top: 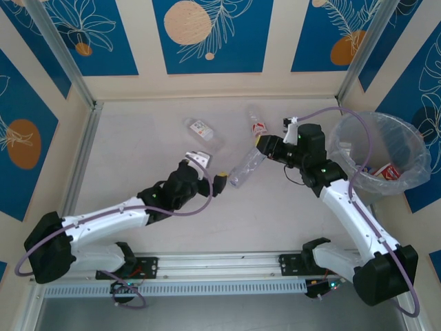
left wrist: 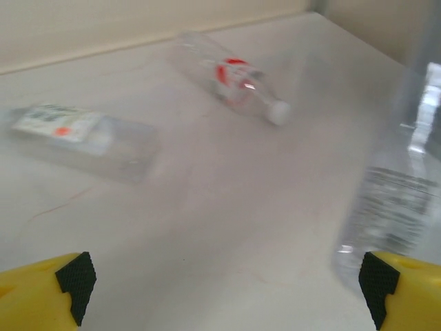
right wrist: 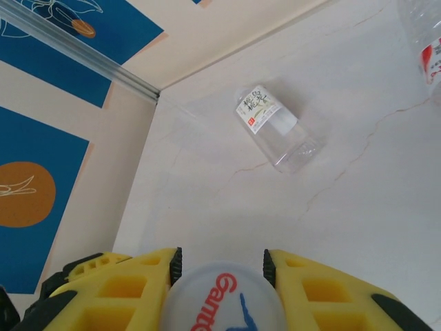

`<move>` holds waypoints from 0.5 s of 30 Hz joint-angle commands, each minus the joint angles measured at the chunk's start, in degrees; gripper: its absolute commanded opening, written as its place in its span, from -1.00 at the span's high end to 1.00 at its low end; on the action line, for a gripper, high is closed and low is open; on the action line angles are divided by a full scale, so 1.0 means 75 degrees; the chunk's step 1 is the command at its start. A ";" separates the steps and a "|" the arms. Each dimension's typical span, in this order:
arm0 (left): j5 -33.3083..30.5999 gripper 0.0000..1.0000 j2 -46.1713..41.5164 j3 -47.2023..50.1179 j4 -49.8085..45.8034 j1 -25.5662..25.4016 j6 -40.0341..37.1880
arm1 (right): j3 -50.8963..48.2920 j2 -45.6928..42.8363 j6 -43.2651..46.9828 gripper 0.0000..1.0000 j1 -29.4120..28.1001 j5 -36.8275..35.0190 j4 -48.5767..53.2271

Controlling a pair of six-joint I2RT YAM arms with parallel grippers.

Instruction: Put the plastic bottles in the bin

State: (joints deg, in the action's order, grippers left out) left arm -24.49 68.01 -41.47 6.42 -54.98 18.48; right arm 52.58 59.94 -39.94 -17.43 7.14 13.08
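Mounting rail (top: 220, 265) runs along the near table edge in the top view, and both arms reach away from it. We note the left gripper (top: 209, 169) mid-table, jaws spread wide with nothing between them. Right gripper (top: 267, 147) is clamped on the held bottle (top: 245, 167), a clear one slanting toward the left gripper, its free end near that gripper's yellow finger. Farther back on the table (top: 138, 158) lie the flat bottle (top: 203, 131), white label, and the red-label bottle (top: 256, 126), apart from each other. Bin (top: 412, 138) stands at the right beside the right arm, bag-lined, with a binned bottle (top: 387, 172) inside, red label.

Left wrist view, blurred: left gripper (left wrist: 227, 293) released, pads at the two bottom corners, bare table between. Flat bottle (left wrist: 83, 134) lies to the left, red-label bottle (left wrist: 231, 76) farther back with a white cap, held bottle (left wrist: 396, 207) just above the right-hand pad.

Right wrist view: right gripper (right wrist: 222, 279) grasps the held bottle (right wrist: 220, 307) by a round white end with red and blue lettering, yellow fingers tight on both sides. Flat bottle (right wrist: 272, 124) lies on its side beyond; red-label bottle (right wrist: 428, 41) sits at the upper right edge
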 commanded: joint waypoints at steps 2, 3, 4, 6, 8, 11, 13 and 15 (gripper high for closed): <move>-0.1918 -0.98 -0.0395 0.0314 -0.0155 0.0177 0.1300 | 0.0232 -0.0370 0.0566 1.00 0.0118 -0.0301 0.0412; -0.1926 -0.99 -0.0396 0.0285 -0.0359 0.0257 0.1477 | 0.0323 -0.0397 0.0699 1.00 0.0124 -0.0344 0.0507; -0.1957 -0.98 -0.0368 0.0249 -0.0543 0.0313 0.1667 | 0.0409 -0.0419 0.0856 1.00 0.0133 -0.0391 0.0601; -0.2060 -0.99 -0.0264 0.0142 -0.0927 0.0380 0.1984 | 0.0626 -0.0434 0.1208 1.00 0.0148 -0.0504 0.0842; -0.2202 -0.98 -0.0154 0.0055 -0.1166 0.0404 0.2188 | 0.0857 -0.0432 0.1569 1.00 0.0177 -0.0582 0.1139; -0.2979 -0.98 0.0083 -0.0305 -0.2251 0.0456 0.3111 | 0.1279 -0.0334 0.2179 1.00 0.0192 -0.0515 0.1689; -0.3459 -0.98 0.0233 -0.0615 -0.3179 0.0539 0.3882 | 0.1597 -0.0260 0.2485 1.00 0.0212 -0.0586 0.2117; -0.3785 -0.98 0.0283 -0.0690 -0.3626 0.0573 0.4416 | 0.1892 -0.0242 0.2732 1.00 0.0217 -0.0756 0.2432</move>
State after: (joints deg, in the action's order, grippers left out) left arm -45.28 69.67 -43.88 -10.83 -51.59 42.02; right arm 63.35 58.02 -25.28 -16.12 3.46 25.93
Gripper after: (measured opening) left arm 0.992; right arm 0.313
